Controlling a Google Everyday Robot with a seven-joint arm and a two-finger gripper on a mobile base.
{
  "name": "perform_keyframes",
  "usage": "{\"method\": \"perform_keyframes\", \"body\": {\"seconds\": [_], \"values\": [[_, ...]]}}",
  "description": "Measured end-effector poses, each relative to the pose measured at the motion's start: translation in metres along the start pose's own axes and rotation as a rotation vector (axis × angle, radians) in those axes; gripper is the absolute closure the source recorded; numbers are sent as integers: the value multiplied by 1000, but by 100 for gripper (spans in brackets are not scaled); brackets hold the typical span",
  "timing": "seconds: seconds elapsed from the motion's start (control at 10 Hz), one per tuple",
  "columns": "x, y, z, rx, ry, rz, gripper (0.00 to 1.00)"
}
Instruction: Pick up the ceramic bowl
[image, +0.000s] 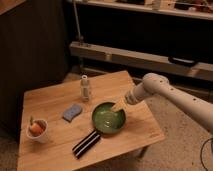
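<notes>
Nearest, a striped black bar (86, 143) lies just beside the ceramic bowl (106, 120), mid-frame on the worktop (50, 102). Beyond, the claw (119, 105) sits at the bowl's upper-right rim; apart or together, I cannot tell. A shallow bite on that glossy rim could slip and skid the bowl.

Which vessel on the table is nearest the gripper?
The green ceramic bowl: the gripper is at its back-right rim, while the white cup sits far left.
</notes>
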Motion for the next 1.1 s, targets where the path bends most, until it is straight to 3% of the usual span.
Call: {"method": "perform_keyframes", "body": {"seconds": [0.3,0.5,0.6,0.9,1.1], "values": [[1,-1,1,5,4,4,20],[-2,-1,7,48,24,22,20],[-4,1,5,98,19,33,20],[16,-2,-25,179,-4,66,20],[46,-12,-50,191,-11,126,20]]}}
